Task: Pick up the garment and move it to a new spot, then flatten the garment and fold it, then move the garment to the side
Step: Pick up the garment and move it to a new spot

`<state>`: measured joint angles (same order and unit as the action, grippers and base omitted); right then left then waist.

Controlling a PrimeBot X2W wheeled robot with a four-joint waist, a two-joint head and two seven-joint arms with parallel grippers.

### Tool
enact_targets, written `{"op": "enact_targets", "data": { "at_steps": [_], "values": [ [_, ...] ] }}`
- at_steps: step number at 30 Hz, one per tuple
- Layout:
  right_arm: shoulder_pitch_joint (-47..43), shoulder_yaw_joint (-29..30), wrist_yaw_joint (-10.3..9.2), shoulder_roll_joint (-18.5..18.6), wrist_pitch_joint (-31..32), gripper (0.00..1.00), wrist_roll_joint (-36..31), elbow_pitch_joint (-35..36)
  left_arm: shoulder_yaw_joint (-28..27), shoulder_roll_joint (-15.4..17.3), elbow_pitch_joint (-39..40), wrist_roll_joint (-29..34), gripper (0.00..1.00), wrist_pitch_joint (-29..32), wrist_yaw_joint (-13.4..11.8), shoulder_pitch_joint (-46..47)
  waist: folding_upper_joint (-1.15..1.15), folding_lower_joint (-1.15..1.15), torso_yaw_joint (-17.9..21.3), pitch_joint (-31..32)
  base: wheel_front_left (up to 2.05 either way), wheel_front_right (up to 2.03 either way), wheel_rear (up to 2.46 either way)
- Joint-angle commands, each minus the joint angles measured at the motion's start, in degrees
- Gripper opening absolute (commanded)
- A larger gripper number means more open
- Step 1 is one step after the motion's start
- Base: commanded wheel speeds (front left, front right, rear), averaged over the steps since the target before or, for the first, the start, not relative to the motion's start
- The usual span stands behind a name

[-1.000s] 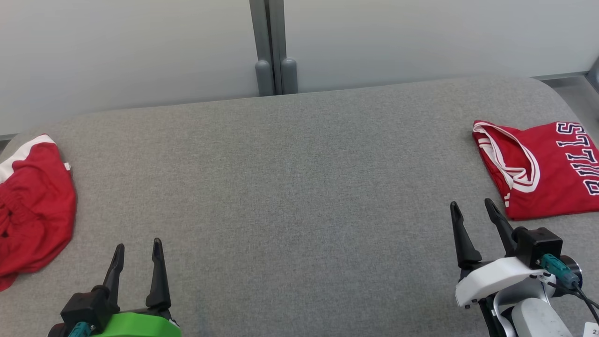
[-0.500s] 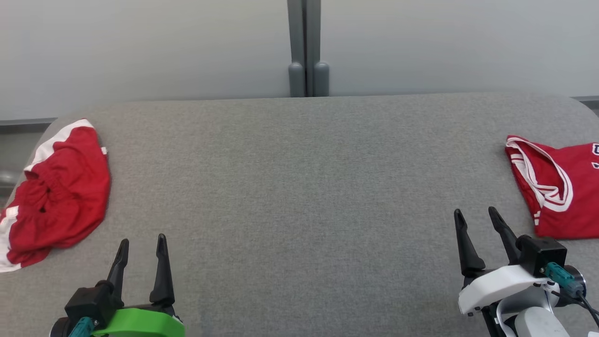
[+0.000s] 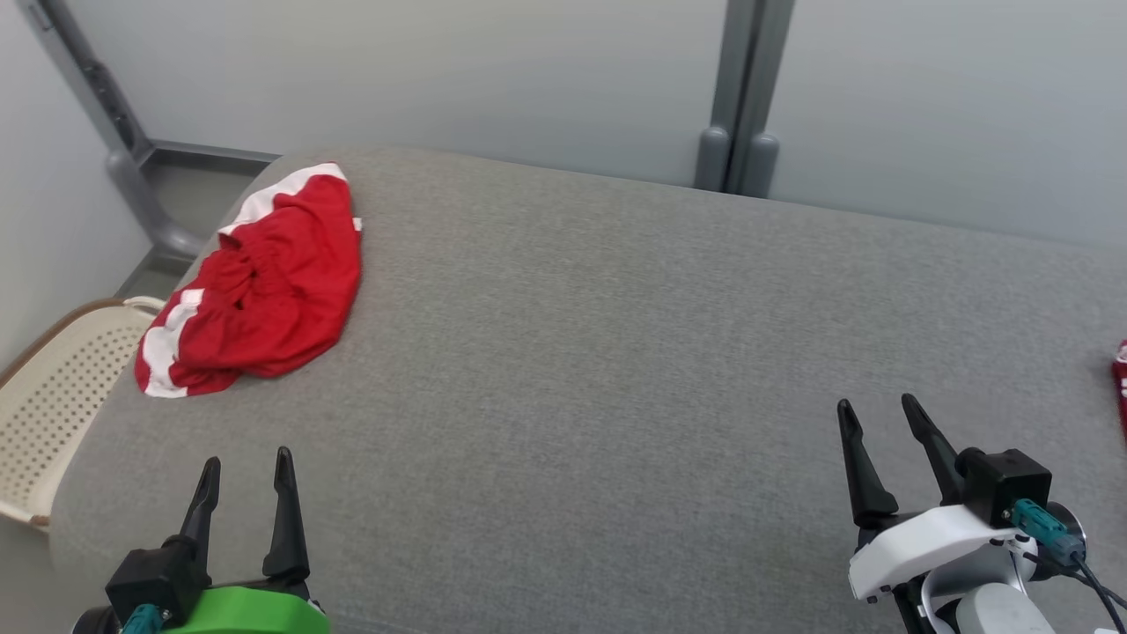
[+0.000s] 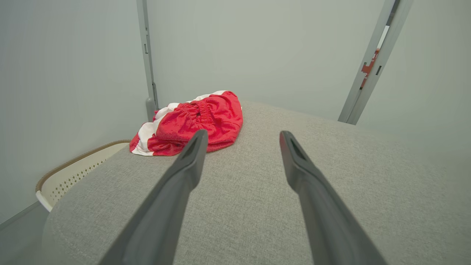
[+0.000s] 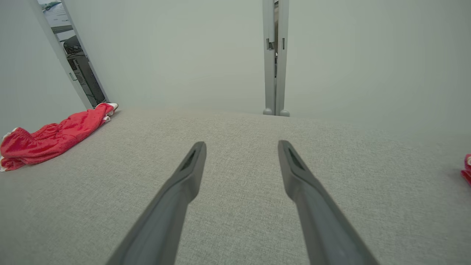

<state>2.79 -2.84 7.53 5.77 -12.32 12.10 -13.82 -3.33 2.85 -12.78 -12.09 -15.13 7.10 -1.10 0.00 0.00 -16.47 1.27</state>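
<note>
Red shorts (image 3: 264, 282) hug the open tabletop's (image 3: 572, 352) left edge beside a perforated basket (image 3: 53, 396); left pincer (image 3: 246, 460) and right pincer (image 3: 876, 403) gape apart.

The head camera has turned toward the left end of the surface (image 3: 616, 370). The crumpled red garment (image 3: 264, 291) now shows whole; a basket (image 3: 53, 396) appears beside that end; the folded jersey (image 3: 1121, 387) nearly exits.

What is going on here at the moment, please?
Nothing is being handled yet. The robot's left gripper and right gripper both hover open above the grey padded table. A crumpled red and white garment lies untouched near the table's far left corner, ahead of the left gripper, with a cream basket off that left edge.
</note>
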Motion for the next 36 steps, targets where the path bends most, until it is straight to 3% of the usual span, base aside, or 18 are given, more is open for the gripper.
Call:
{"op": "enact_targets", "data": {
  "at_steps": [1, 7, 15, 27, 36],
  "values": [
    [-0.64, -0.06, -0.08, -0.07, -0.09, 1.0, 0.1, 0.22, -0.44, 0.23, 0.24, 0.53, 1.0, 0.01, 0.27, -0.85, 0.0, 0.0, -5.52, 0.7, 0.0, 0.0, 0.0],
    [-1.15, -0.75, -0.08, -0.42, 0.08, 1.0, 0.39, -0.15, -0.91, 0.21, 0.38, 0.83, 1.0, 0.0, 0.42, -0.99, 0.0, 0.0, -9.82, 0.83, 0.0, 0.0, 0.0],
    [0.11, -2.22, -0.08, -0.52, 0.29, 1.0, 0.49, -0.52, -1.39, 0.18, 0.52, 0.53, 1.0, 0.0, 0.42, -1.59, 0.0, 0.0, -12.34, 0.27, 0.0, 0.0, 0.0],
    [0.79, -2.95, -0.08, 0.09, 0.66, 1.0, 0.69, -0.59, -2.16, 0.14, -0.09, 0.47, 1.0, 0.01, 0.44, -0.17, 0.0, 0.0, -12.13, -0.33, 0.0, 0.0, 0.0],
    [2.47, -4.01, -0.08, 1.46, 2.45, 1.0, 0.09, 1.57, -2.2, 0.65, -7.95, -0.07, 1.0, 0.89, -0.32, 10.38, 0.0, 0.0, -8.46, -4.39, 0.0, 0.0, 0.0]
  ]
}}
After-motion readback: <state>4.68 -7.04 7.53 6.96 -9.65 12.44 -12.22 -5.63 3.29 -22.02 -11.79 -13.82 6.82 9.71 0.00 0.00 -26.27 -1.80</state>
